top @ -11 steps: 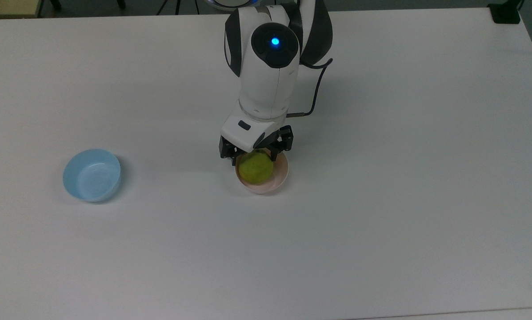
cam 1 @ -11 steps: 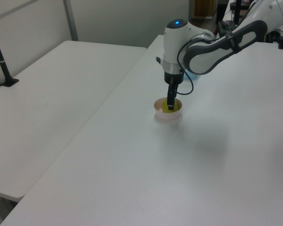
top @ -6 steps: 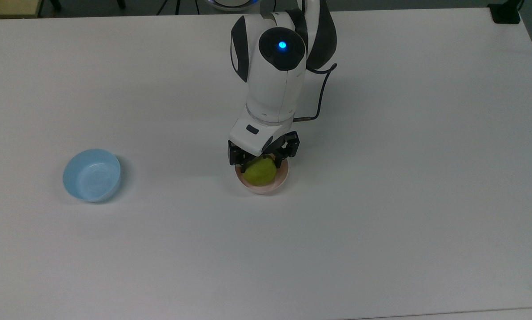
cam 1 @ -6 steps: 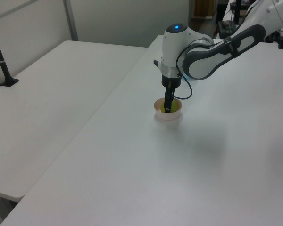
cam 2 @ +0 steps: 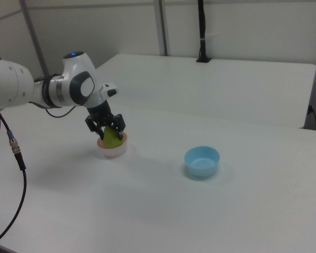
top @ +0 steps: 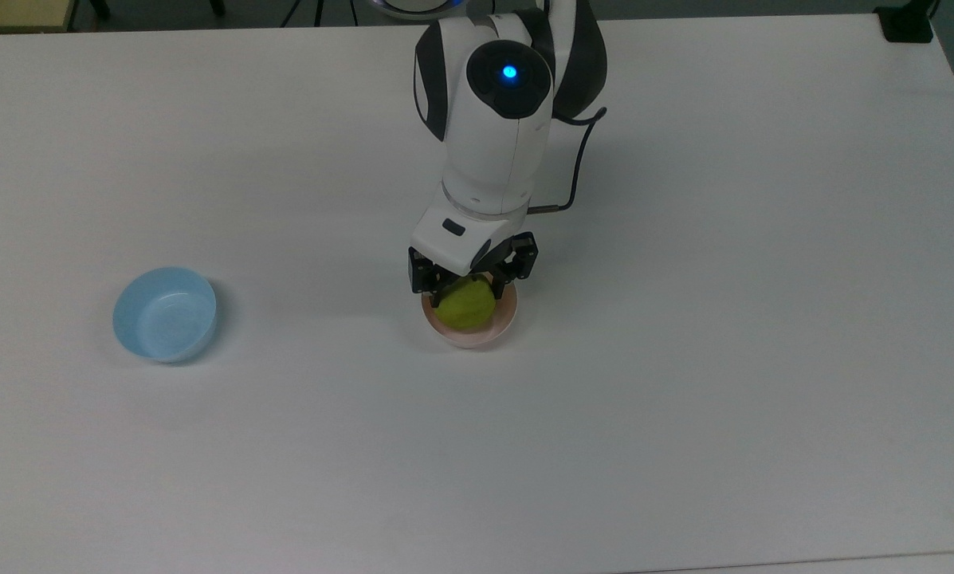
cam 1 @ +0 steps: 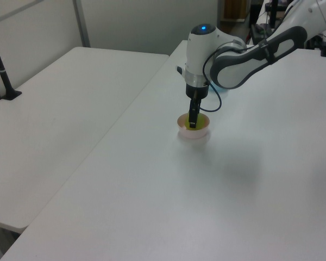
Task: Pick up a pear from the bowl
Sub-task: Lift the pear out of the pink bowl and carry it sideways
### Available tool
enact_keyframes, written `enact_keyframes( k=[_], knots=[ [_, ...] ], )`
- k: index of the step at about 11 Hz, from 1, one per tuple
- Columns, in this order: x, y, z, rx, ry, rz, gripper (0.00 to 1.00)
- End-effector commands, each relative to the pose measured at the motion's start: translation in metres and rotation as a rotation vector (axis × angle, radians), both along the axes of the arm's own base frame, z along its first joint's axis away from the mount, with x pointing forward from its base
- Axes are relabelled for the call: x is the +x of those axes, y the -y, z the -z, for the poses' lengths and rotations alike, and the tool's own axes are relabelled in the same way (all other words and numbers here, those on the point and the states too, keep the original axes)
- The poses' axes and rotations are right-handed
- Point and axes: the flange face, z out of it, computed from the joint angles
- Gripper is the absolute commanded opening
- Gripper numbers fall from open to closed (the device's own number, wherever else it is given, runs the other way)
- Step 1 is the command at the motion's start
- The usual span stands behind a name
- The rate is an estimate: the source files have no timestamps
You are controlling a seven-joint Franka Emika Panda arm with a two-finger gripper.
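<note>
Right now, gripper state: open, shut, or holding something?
Gripper: shut on the pear, which sits raised over the pink bowl.

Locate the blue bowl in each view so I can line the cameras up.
Top view: blue bowl far toward the top view's left, alone on the white table.
Left view: a sliver of blue behind the arm; I can't confirm it's the bowl.
Right view: right of centre, toward the right view's right of the pink bowl.
Shared landmark: the pink bowl holding the pear, under the hand.
</note>
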Motion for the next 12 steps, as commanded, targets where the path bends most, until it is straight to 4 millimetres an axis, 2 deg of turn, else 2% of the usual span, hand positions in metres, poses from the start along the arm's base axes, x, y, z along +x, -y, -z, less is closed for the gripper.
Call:
enact_keyframes(
  k=[1,2,3,4,7,8,11,12],
  knots=[
    [-0.014,0.004,-0.063,-0.01,-0.003,0.004,0.51],
    [-0.014,0.01,-0.079,-0.011,-0.009,0.016,0.51],
    [-0.012,0.024,-0.09,-0.01,0.003,0.039,0.51],
    [-0.008,0.045,-0.092,-0.011,0.007,0.06,0.51],
    [0.001,0.117,-0.071,-0.024,-0.021,0.082,0.51],
    [0.007,0.135,-0.064,-0.024,0.002,0.091,0.53],
    [0.021,0.158,-0.027,-0.035,0.051,0.096,0.56],
    [0.022,0.165,-0.024,-0.039,0.064,0.101,0.56]
  ],
)
